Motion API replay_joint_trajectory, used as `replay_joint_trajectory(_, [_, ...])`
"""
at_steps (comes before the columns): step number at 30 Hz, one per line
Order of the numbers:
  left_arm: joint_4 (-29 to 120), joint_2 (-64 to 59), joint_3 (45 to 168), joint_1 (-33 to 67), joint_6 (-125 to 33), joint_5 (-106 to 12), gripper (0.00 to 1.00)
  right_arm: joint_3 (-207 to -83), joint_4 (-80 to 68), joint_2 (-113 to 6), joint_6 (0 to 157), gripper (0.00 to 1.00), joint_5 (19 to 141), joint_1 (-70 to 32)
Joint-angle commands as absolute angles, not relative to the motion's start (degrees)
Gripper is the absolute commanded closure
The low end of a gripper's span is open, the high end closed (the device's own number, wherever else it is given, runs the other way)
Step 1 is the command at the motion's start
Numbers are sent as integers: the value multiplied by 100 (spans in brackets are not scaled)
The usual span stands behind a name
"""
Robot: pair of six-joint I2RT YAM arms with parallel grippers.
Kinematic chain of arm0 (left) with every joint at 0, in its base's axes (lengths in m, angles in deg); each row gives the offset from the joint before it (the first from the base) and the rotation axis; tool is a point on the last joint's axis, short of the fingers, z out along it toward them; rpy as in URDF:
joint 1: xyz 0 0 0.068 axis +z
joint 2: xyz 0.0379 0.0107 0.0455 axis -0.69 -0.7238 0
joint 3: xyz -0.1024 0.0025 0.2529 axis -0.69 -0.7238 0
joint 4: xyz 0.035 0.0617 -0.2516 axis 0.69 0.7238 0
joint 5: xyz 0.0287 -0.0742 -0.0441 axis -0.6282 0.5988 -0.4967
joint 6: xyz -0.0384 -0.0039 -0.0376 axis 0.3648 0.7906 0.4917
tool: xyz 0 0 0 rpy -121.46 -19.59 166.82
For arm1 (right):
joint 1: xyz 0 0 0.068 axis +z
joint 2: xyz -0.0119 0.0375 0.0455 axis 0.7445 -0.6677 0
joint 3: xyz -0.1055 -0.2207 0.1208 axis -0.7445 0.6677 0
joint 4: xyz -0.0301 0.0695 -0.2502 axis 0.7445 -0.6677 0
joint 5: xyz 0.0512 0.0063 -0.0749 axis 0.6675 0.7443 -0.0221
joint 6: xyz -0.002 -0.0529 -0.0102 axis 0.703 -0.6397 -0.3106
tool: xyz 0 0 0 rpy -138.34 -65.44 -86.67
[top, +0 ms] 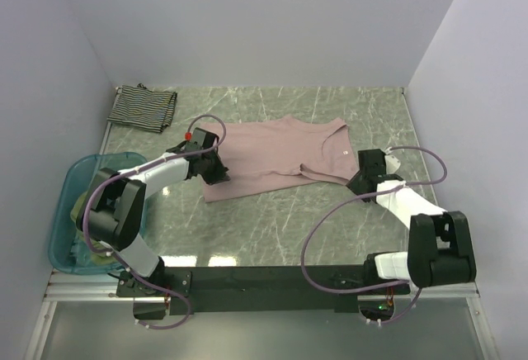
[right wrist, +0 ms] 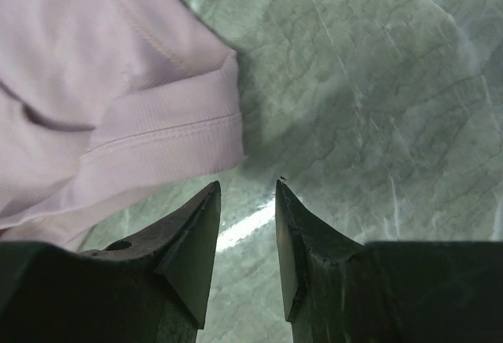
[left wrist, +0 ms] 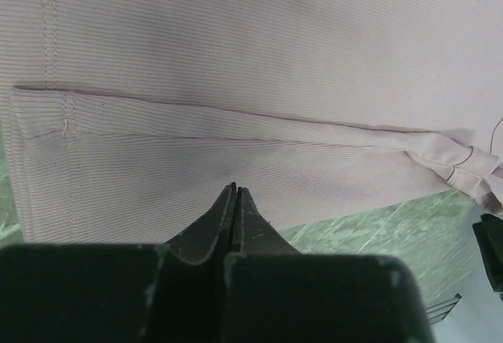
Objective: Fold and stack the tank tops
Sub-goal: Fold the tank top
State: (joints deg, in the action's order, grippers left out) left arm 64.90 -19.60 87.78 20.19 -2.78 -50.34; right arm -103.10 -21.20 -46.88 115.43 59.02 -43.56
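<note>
Black fingers of the left gripper (left wrist: 236, 192) are pressed tight together, tips at the edge of the mauve-pink tank top (top: 280, 155); whether cloth is pinched between them I cannot tell. The right gripper (right wrist: 247, 193) hangs with jaws apart over the table (top: 330, 220), just beside the top's opposite end, probably so both ends can be lifted together for a fold. The striped tank top (top: 142, 108) lies folded in the far corner.
</note>
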Motion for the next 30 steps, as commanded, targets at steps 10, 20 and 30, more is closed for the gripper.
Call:
replay_joint_trajectory(10, [6382, -1924, 8922, 2016, -390, -4934, 99, -11274, -2031, -5486, 11255, 62, 5230, -4398])
replay_joint_trajectory(20, [6373, -1907, 8887, 2060, -417, -4907, 99, -11880, -2268, -6014, 11026, 98, 5212, -4398])
replay_joint_trajectory(30, [6399, -1959, 8896, 2069, -443, -4925, 99, -12880, -2663, -6558, 10675, 100, 5256, -4609])
